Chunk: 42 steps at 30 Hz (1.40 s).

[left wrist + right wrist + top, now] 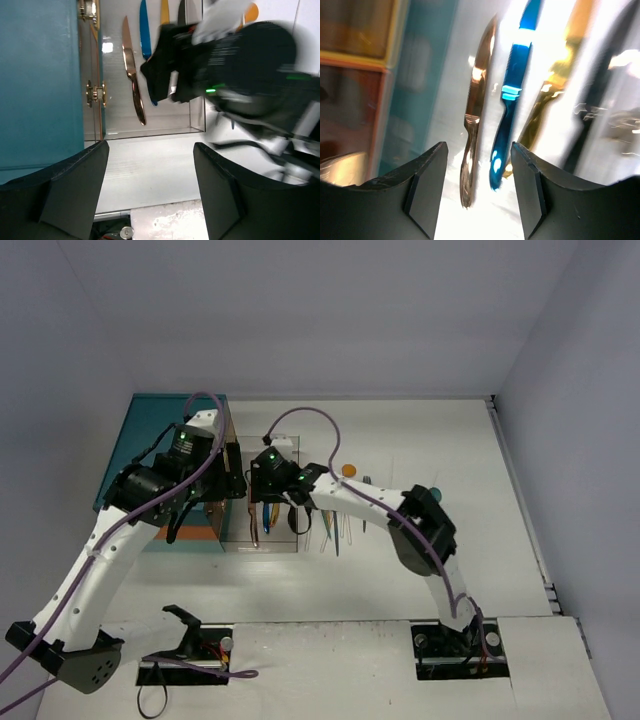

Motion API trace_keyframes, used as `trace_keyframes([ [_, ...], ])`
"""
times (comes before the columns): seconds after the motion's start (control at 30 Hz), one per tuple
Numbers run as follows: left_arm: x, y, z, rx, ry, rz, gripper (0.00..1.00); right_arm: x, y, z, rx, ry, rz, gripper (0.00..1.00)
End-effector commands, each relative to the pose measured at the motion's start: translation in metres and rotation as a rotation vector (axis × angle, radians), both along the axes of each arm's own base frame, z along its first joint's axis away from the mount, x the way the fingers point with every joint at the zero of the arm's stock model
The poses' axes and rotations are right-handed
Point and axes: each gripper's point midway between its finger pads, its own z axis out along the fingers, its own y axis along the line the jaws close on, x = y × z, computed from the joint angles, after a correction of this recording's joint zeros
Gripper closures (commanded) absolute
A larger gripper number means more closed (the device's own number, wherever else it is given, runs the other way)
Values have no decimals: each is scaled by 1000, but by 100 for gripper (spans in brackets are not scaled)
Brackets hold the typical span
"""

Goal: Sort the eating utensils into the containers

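A teal chest (150,440) stands at the left, with a clear drawer (262,540) pulled out towards the table's middle. In the drawer lie a brown knife (475,115), a blue knife (507,110) and an orange knife (555,85). My right gripper (477,190) is open and empty just above the brown and blue knife handles. My left gripper (150,185) is open and empty beside the chest front, near its gold handles (95,93). The brown knife (132,75) also shows in the left wrist view. Several loose utensils (340,525) lie right of the drawer.
An orange spoon (348,470) lies on the table beyond the loose utensils. A teal piece (435,490) shows by the right arm's elbow. The right arm (240,65) crosses close in front of the left gripper. White walls enclose the table.
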Motion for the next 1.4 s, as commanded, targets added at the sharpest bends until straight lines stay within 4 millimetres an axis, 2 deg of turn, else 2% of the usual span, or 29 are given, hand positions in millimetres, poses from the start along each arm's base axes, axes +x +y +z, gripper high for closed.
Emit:
trace_keyframes([
  [0.0,18,-17,19,-56,-29,-12,35,36,-80,134,98,-241,-158,49],
  [0.03,22,-22,18,-57,-19,-15,35,40,-103,148,102,-264,-200,49],
  [0.1,28,-37,16,-35,-10,-40,35,43,-152,149,71,-266,-270,49],
  [0.17,37,-56,7,13,9,-67,35,41,-202,148,37,-267,-339,49],
  [0.27,48,-87,-2,34,27,-98,35,31,-266,129,-29,-231,-417,48],
  [0.33,56,-108,-19,47,64,-119,35,28,-310,133,-29,-233,-492,48],
  [0.4,63,-130,-26,37,66,-142,35,14,-340,124,-52,-215,-524,48],
  [0.47,71,-150,-44,47,97,-162,37,6,-366,114,-67,-193,-556,48],
  [0.53,79,-168,-63,61,128,-174,38,-3,-386,113,-65,-189,-586,48],
  [0.6,84,-184,-75,46,154,-191,38,-12,-398,105,-74,-170,-599,48],
  [0.7,94,-203,-108,55,211,-202,38,-22,-409,97,-82,-147,-614,48],
  [0.87,110,-207,-153,141,259,-179,38,-33,-415,88,-92,-129,-608,48],
  [1.07,120,-189,-189,217,305,-102,38,-36,-418,87,-102,-131,-606,48],
  [1.37,129,-133,-194,400,293,18,38,-36,-420,83,-112,-120,-605,48],
])
